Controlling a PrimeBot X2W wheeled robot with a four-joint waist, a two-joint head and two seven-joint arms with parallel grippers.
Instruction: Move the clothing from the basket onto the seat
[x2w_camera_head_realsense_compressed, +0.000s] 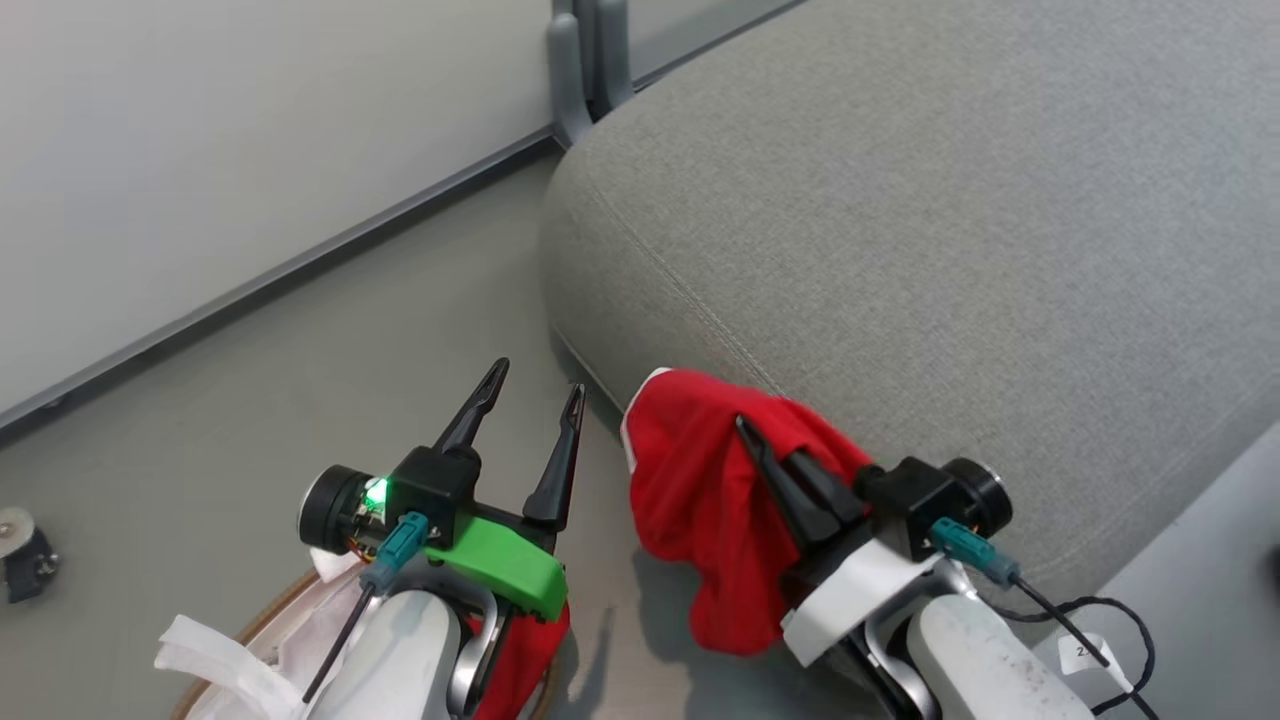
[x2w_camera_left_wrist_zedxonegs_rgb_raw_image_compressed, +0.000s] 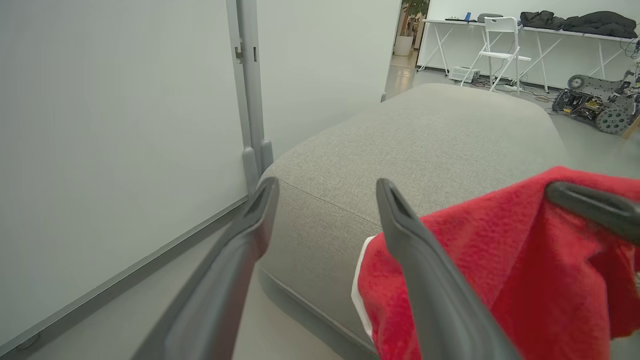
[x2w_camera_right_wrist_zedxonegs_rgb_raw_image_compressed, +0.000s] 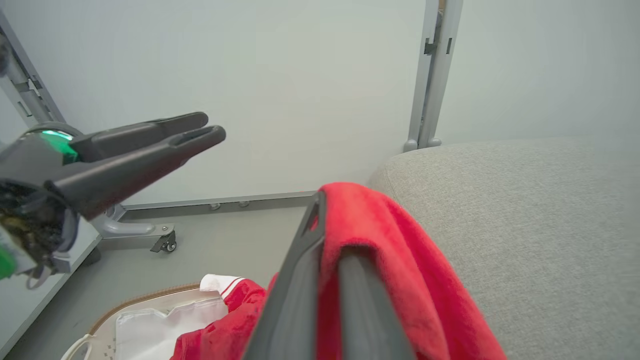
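Clothing (x2w_camera_head_realsense_compressed: 700, 500): red piece pinched tight in my right pincer (x2w_camera_head_realsense_compressed: 745, 425), draped over it.
Seat (x2w_camera_head_realsense_compressed: 900, 200): just ahead of that pincer.
Left pincer (x2w_camera_head_realsense_compressed: 538, 378): spread wide, holding nothing.

Red clothing (x2w_camera_head_realsense_compressed: 690, 520), white trim; grey seat (x2w_camera_head_realsense_compressed: 950, 200); white basket (x2w_camera_right_wrist_zedxonegs_rgb_raw_image_compressed: 150, 294), brown rim

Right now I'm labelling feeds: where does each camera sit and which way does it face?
Head view: on the head, looking down at the grey seat's corner; open left gripper and right gripper, shut on a red garment, show.
Left wrist view: on the left wrist, facing along its fingers across the seat.
Right wrist view: on the right wrist, facing the white partition, basket below; its fingers show.
Shared: the red garment, in all three.
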